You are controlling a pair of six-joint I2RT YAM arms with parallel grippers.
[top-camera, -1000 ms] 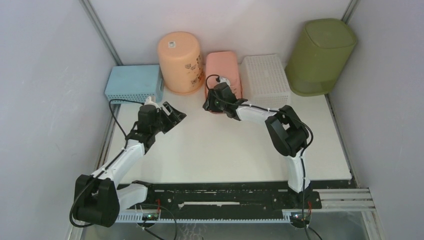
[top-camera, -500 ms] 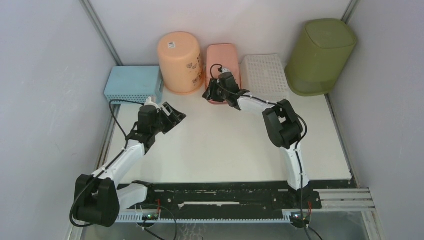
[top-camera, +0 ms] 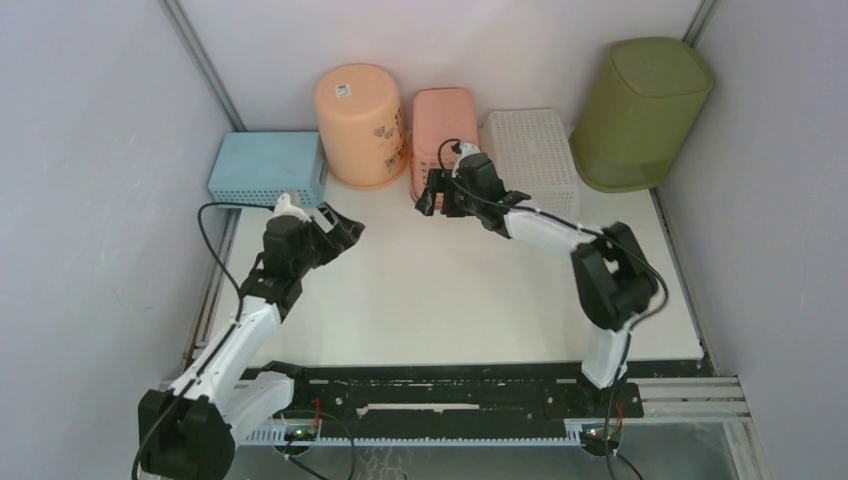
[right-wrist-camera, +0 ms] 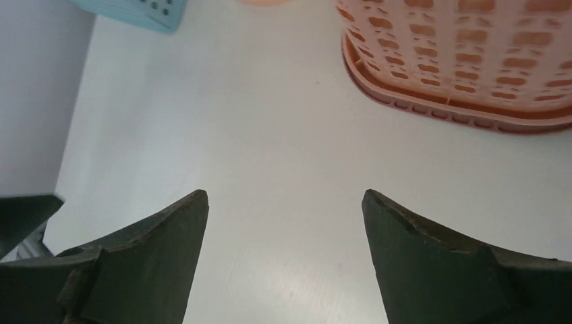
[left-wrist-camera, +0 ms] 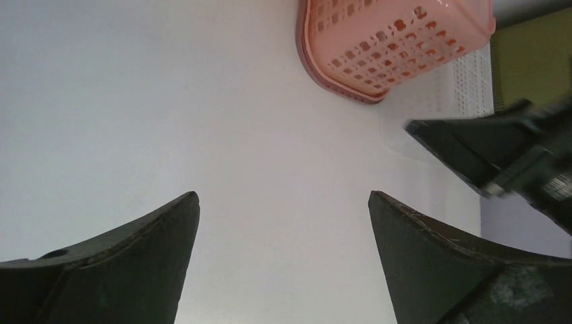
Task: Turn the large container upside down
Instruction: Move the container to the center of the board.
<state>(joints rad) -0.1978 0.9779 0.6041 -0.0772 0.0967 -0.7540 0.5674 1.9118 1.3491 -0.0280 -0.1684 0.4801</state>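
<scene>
The large container, an olive-green bin [top-camera: 640, 105], stands in the far right corner with its solid end up and its mesh band at the table. A strip of it shows in the left wrist view [left-wrist-camera: 533, 61]. My right gripper [top-camera: 432, 196] is open and empty, hovering by the near end of the pink basket [top-camera: 445, 125], well left of the bin. In its own view the right gripper [right-wrist-camera: 283, 199] has its jaws wide apart over bare table. My left gripper [top-camera: 338, 226] is open and empty at the left middle, and its own view [left-wrist-camera: 283, 202] shows its jaws wide apart.
A peach bucket [top-camera: 360, 125], a blue basket [top-camera: 268, 165] and a white basket [top-camera: 530, 150] line the back, all upside down. The pink basket [right-wrist-camera: 472, 61] lies close ahead of the right gripper. The right gripper's body [left-wrist-camera: 499, 155] shows in the left wrist view. Walls enclose the table.
The right arm's elbow swung right and toward the near edge, and its gripper shifted slightly right by the pink basket. The left arm's elbow swung toward the near edge, its gripper staying about in place.
</scene>
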